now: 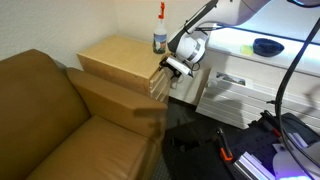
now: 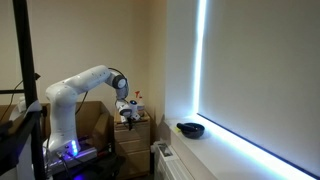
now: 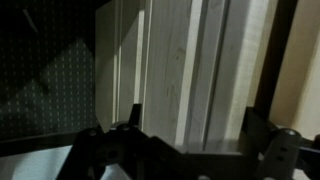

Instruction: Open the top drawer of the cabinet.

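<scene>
The cabinet [image 1: 118, 58] is a small tan wood box beside the sofa arm, also seen under the arm in an exterior view [image 2: 133, 137]. Its stacked drawer fronts face my side, and the top drawer [image 1: 158, 73] is the uppermost strip. My gripper [image 1: 178, 66] hangs right at that front's upper edge. In the wrist view the drawer fronts [image 3: 175, 70] run as pale vertical strips close ahead. My gripper [image 3: 195, 125] is open, its two dark fingers [image 3: 135, 115] spread across the strips with nothing held between them. Whether they touch the wood is unclear.
A spray bottle [image 1: 160, 36] stands on the cabinet top at its back corner. A brown sofa [image 1: 60, 120] presses against the cabinet's side. A white low radiator stands to one side of the drawer fronts, and a dark bowl [image 1: 267, 46] sits on the lit ledge.
</scene>
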You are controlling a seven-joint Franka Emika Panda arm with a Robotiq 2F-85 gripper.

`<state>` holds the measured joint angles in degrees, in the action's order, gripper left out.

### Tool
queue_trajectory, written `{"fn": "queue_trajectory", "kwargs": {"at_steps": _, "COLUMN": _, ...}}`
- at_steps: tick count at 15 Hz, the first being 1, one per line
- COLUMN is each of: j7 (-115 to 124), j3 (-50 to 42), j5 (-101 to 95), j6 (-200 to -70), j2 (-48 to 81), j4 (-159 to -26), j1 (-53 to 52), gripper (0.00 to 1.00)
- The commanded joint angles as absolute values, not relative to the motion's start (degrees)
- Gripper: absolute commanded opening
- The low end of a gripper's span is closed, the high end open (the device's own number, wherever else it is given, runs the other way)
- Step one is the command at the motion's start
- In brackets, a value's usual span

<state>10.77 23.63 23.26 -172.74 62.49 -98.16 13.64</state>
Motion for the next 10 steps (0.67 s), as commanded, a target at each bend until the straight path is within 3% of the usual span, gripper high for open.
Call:
{"fn": "queue_trajectory", "kwargs": {"at_steps": 1, "j7": 9.5, "j3": 26.4, "j5": 24.9, "j6": -165.5, "j2": 65.0, "j4": -95.9, "j1": 18.0, "gripper": 1.00}}
{"fn": "queue_trajectory", "kwargs": {"at_steps": 5, "j7": 10.4, "j3": 23.3, "j5": 24.0, "j6": -172.5, "j2": 62.4, "j4": -98.0, "j1": 13.2, "gripper": 1.00}}
{"fn": "queue_trajectory", "kwargs": {"at_steps": 10, "j7": 11.6, "j3": 22.2, "j5": 24.1, "j6": -170.9, "j2": 62.0, "j4": -97.2, "j1": 12.3, "gripper": 1.00}}
